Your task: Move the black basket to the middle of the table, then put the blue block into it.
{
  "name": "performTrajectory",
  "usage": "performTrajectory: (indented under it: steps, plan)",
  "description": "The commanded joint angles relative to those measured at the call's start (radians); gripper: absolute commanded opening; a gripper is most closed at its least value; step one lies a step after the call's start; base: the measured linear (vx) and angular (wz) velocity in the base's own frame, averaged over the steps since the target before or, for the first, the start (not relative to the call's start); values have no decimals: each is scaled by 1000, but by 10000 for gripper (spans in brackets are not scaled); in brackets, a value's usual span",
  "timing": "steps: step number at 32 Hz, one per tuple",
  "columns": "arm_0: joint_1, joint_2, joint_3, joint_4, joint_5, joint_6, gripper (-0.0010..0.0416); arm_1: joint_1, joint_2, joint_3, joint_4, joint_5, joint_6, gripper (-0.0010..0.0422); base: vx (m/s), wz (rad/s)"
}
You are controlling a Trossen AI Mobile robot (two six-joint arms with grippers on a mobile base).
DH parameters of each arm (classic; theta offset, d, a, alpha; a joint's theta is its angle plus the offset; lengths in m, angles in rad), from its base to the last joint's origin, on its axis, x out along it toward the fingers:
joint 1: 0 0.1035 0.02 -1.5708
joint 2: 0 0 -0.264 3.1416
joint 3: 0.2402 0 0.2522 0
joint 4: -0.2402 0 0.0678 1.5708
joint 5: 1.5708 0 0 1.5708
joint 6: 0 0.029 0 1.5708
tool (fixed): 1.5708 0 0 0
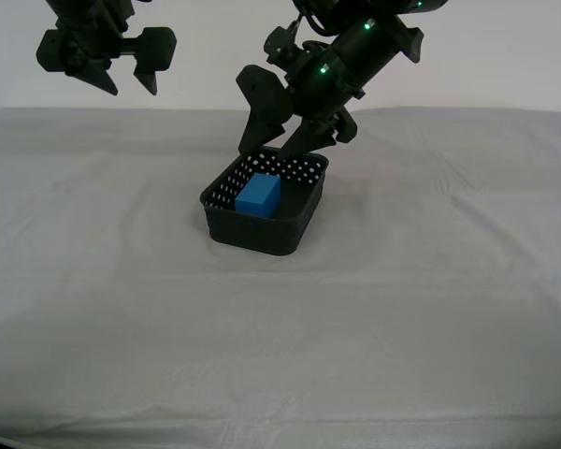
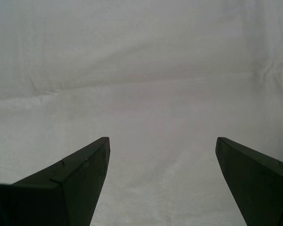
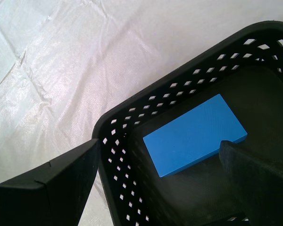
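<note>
The black basket (image 1: 262,241) stands near the middle of the table (image 1: 421,309), and the blue block (image 1: 258,194) lies flat inside it. My first gripper (image 1: 273,148) hovers open and empty just above the basket's far rim. In the first wrist view, the first gripper (image 3: 159,142) has one finger (image 3: 61,183) outside the basket wall (image 3: 132,117) and the other (image 3: 259,179) over the inside, next to the blue block (image 3: 193,134). My second gripper (image 1: 129,82) is open and empty, held high at the exterior view's far left. In the second wrist view, the second gripper (image 2: 162,139) has only cloth in front of it.
The pale, slightly wrinkled cloth covers the whole table, with a white wall (image 1: 215,56) behind it. Nothing else stands on the table. The table's front edge runs along the bottom of the exterior view.
</note>
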Motion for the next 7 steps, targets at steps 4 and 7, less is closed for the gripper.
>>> performTrajectory:
  steps: [4, 7]
  plan:
    - [0, 0, 0, 0, 0, 2, 352, 0, -1, 0, 0, 1, 2, 307, 0, 0]
    - [0, 0, 0, 0, 0, 2, 352, 0, -1, 0, 0, 1, 2, 307, 0, 0]
